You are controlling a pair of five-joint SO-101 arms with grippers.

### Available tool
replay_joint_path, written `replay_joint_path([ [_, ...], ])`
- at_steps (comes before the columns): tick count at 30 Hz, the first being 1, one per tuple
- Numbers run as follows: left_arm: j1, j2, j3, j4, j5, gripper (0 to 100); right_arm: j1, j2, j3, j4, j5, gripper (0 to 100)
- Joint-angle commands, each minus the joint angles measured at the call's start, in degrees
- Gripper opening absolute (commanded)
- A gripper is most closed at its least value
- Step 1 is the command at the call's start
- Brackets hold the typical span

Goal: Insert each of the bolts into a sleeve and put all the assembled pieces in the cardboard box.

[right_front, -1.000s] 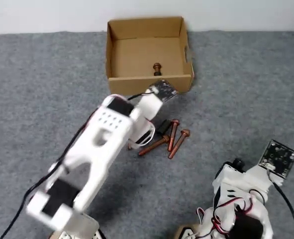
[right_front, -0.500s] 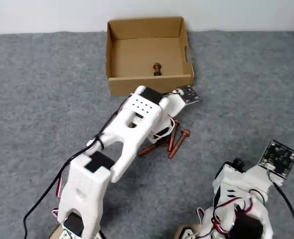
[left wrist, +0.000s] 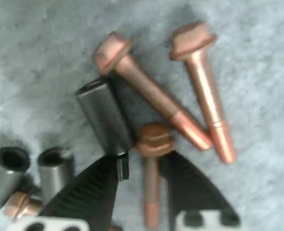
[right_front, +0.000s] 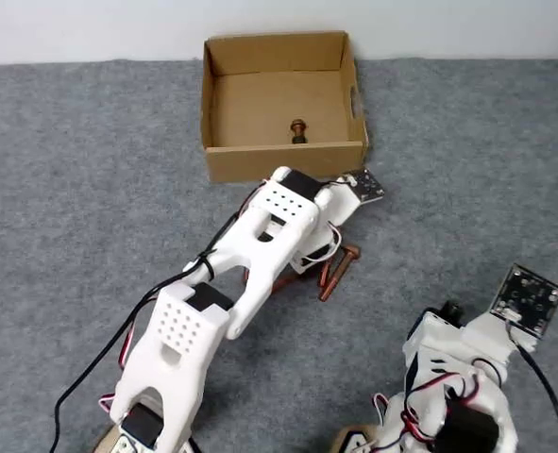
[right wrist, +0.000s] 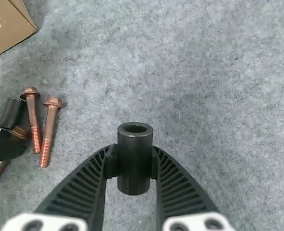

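- From overhead: a fixed camera looks steeply down on the grey carpet [right_front: 61, 208], with the cardboard box [right_front: 283, 160] at the far side and both arm bases at the near edge.
- Left wrist camera: rides just behind the left gripper [left wrist: 144, 161], pointed down and very near the bolts [left wrist: 205, 91] and sleeves [left wrist: 105, 115].
- Right wrist camera: sits behind the right gripper [right wrist: 133, 156] and the black sleeve [right wrist: 134, 137] clamped in it, angled down over the carpet from farther off.
- Common ground: the bolts lie in all three views; the right wrist camera also catches a corner of the cardboard box and the left gripper's tip.
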Motion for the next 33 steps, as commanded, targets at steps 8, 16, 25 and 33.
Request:
replay_joint_path([
  [8, 2.5, -0.4, -11.8, 12.3, 4.7, 1, 0.2, -0.1, -0.4, 0.0, 0.5, 0.8],
  [16, 3.5, -11.7, -10.2, 13.9, 10.4, 0, 0.2, -0.1, -0.4, 0.0, 0.6, 0.8],
  [25, 5.3, -36.7, 11.0, 13.6, 10.6, 0, -1.2, -0.1, -0.4, -0.4, 0.8, 0.8],
  [33, 2.9, -58.0, 25.9, 13.5, 14.8, 0, -11.6, -0.2, -0.5, -1.1, 0.8, 0.8],
])
